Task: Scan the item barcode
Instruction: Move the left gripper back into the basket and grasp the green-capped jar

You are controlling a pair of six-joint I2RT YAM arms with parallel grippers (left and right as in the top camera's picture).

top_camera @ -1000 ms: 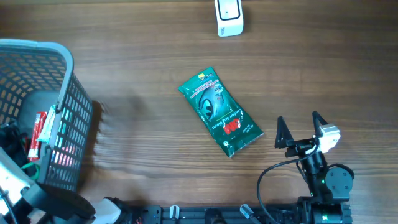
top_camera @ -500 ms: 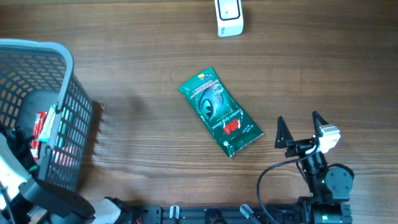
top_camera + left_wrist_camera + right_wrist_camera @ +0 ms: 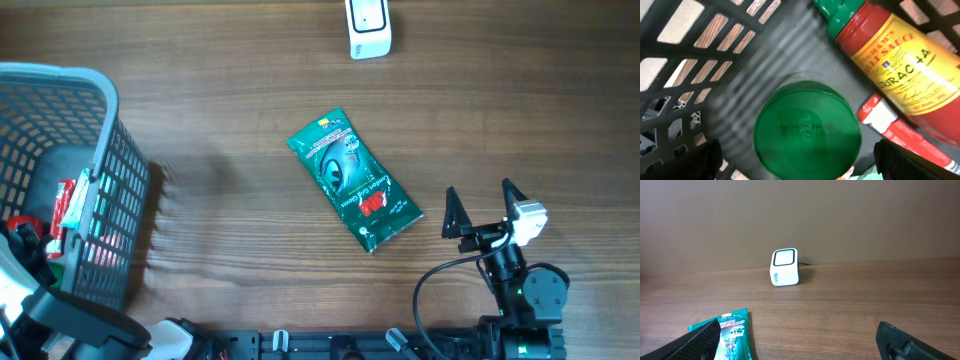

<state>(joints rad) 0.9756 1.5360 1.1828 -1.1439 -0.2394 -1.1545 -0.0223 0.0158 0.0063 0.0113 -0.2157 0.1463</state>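
A green packet of gloves lies flat mid-table, also low left in the right wrist view point(image 3: 730, 332). The white barcode scanner point(image 3: 368, 28) stands at the far edge, its window facing my right gripper point(image 3: 784, 268). My right gripper point(image 3: 479, 188) rests open at the near right, nothing between its fingers. My left gripper point(image 3: 800, 162) is open inside the grey basket point(image 3: 110, 130), straddling a round green lid point(image 3: 807, 132) without touching it. Beside the lid lie a red sriracha bottle point(image 3: 895, 60) and a red-and-white tube point(image 3: 900, 132).
The mesh basket takes up the left edge of the table, and its walls point(image 3: 685, 65) close in around my left gripper. The right arm's base and cable point(image 3: 520, 290) sit at the near right edge. Bare wood lies between packet and scanner.
My left arm has shifted slightly inside the basket. The right arm, packet and scanner have not moved.
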